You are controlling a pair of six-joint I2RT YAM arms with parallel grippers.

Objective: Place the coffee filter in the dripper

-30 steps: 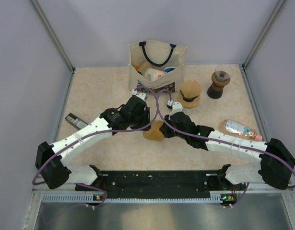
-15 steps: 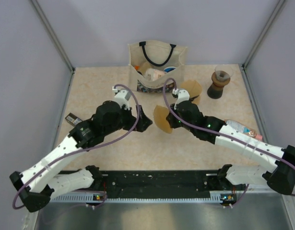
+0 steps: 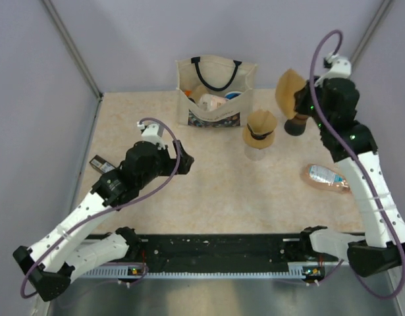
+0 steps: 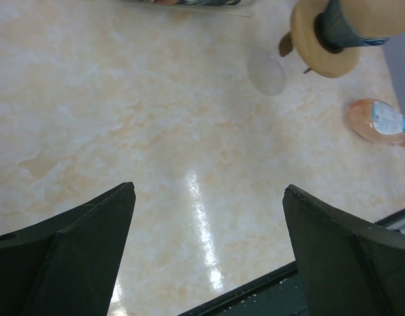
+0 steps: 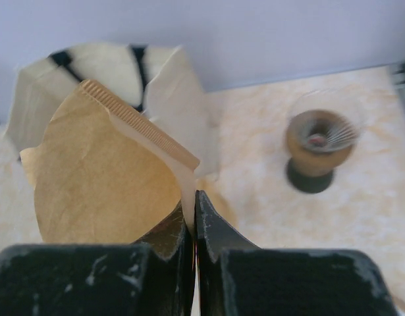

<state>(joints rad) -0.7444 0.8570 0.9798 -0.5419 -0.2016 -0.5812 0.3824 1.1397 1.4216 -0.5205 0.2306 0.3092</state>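
The coffee filter (image 3: 288, 91), a tan paper fan with a ribbed seam, hangs in the air at the back right. My right gripper (image 3: 302, 102) is shut on its edge. In the right wrist view the filter (image 5: 103, 178) spreads up and left from the pinched jaws (image 5: 194, 197). A holder (image 3: 260, 128), a dark blue cone on a tan ring, stands on a clear glass cup (image 3: 255, 153) mid-table, left of and below the filter. The holder (image 4: 334, 29) also shows at the top right of the left wrist view. My left gripper (image 3: 186, 162) (image 4: 209, 191) is open over bare table.
A cream tote bag (image 3: 215, 89) (image 5: 189, 99) with several items stands at the back centre. A brown hourglass-shaped dripper (image 3: 299, 118) (image 5: 317, 148) stands under the raised filter. A pink bottle (image 3: 327, 176) (image 4: 377, 122) lies at the right. A dark flat packet (image 3: 103, 164) lies at the left.
My left gripper opened, let go of the filter and drew back to the left. My right arm rose and carried the filter from mid-table to the back right.
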